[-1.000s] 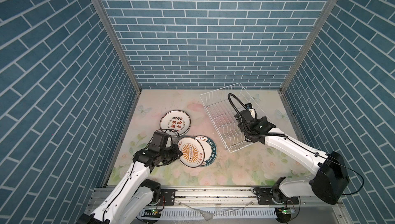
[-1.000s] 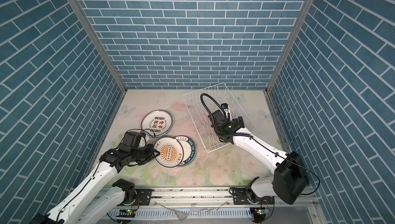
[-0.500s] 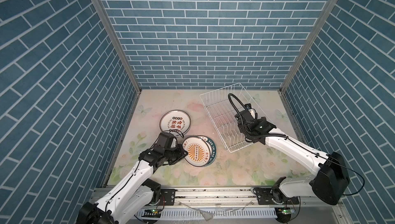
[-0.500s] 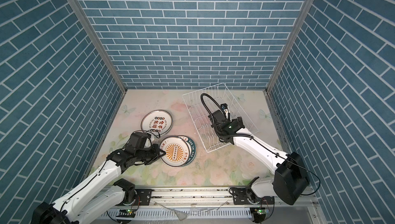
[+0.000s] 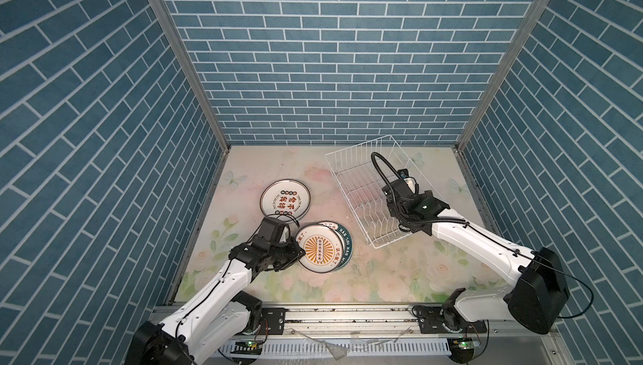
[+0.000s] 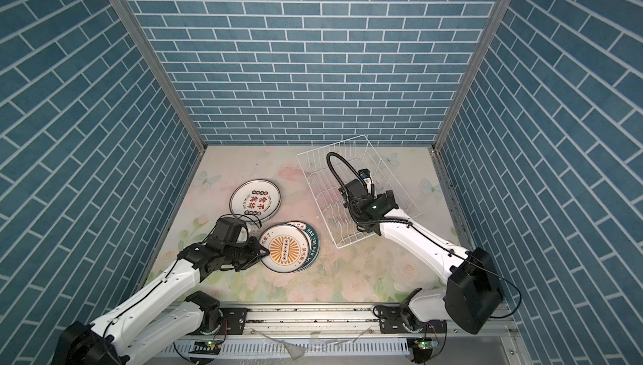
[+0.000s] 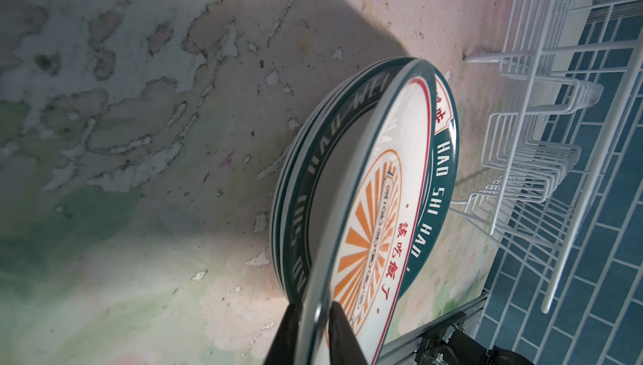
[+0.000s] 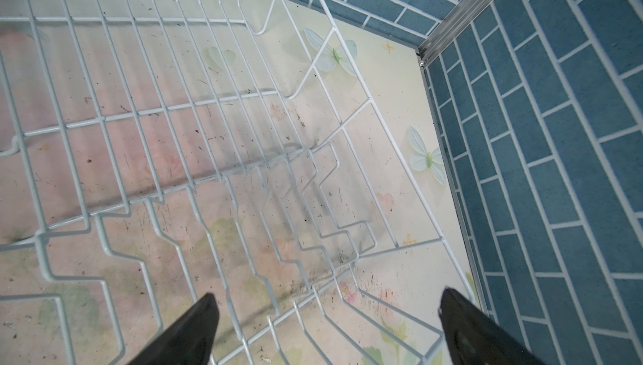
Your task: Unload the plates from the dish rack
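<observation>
Desk [image 5: 382, 276] with a floral print fills the floor of the blue-brick enclosure. Dish rack [image 5: 358, 189], white wire, sits at an angle toward the desk's back right in both top views. The plates lie outside it, to its left. The red-character plate [image 5: 285, 202] is flat and farther back. The sunburst plate [image 5: 318, 248] is nearer, overlapping a green-rimmed plate [image 5: 345, 245] beneath it. In the left wrist view the sunburst plate is tilted, its gripped edge raised off the green-rimmed one. The left gripper [image 7: 315, 314] is closed on that rim, one finger on each face. The right gripper [image 8: 327, 293] hovers over the rack's prongs, jaws spread wide and holding nothing.
</observation>
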Robot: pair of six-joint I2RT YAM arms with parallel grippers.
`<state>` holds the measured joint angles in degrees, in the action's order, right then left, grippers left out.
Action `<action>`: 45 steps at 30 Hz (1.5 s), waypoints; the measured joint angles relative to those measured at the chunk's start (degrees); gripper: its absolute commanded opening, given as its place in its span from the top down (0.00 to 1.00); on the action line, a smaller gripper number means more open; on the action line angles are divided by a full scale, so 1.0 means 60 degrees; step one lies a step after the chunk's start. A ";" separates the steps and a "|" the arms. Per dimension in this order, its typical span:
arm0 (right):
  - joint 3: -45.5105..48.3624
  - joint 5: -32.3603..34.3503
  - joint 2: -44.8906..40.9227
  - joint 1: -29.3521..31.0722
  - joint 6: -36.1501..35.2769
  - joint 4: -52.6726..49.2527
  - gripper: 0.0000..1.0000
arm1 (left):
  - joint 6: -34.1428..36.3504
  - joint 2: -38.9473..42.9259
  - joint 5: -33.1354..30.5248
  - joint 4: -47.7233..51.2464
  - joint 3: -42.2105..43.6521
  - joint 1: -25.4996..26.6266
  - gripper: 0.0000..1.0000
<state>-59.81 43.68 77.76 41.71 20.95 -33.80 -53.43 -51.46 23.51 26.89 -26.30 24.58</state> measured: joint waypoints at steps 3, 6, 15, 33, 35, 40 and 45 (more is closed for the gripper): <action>0.0000 -0.0004 0.0000 0.0004 0.0000 0.0000 0.01 | 0.0047 -0.0106 -0.0062 0.0036 0.0000 0.0015 0.79; 0.0000 -0.0007 0.0000 0.0000 0.0000 0.0000 0.01 | 0.0091 -0.0324 -0.0095 0.0055 -0.0004 0.0033 0.78; 0.0000 -0.0058 0.0000 0.0000 -0.0004 0.0000 0.01 | 0.0302 -0.1071 -0.0127 -0.0036 -0.0171 0.0168 0.73; 0.0000 -0.0076 0.0004 0.0000 -0.0007 -0.0004 0.01 | 0.0776 -0.1687 -0.0379 0.0055 -0.0787 0.0368 0.60; 0.0000 -0.0080 0.0004 0.0000 -0.0007 -0.0004 0.01 | 0.0849 -0.1741 -0.0426 0.0098 -0.0900 0.0404 0.57; 0.0000 -0.0109 0.0004 0.0000 -0.0007 -0.0011 0.01 | 0.0973 -0.1967 -0.0466 0.0062 -0.1060 0.0495 0.49; 0.0000 -0.0186 0.0004 -0.0004 -0.0007 -0.0015 0.01 | 0.1115 -0.1982 -0.0641 0.0124 -0.1202 0.0754 0.39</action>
<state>-59.81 42.57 77.78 41.69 20.91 -33.89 -46.74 -63.35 19.66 27.64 -33.52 29.10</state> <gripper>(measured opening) 0.991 0.575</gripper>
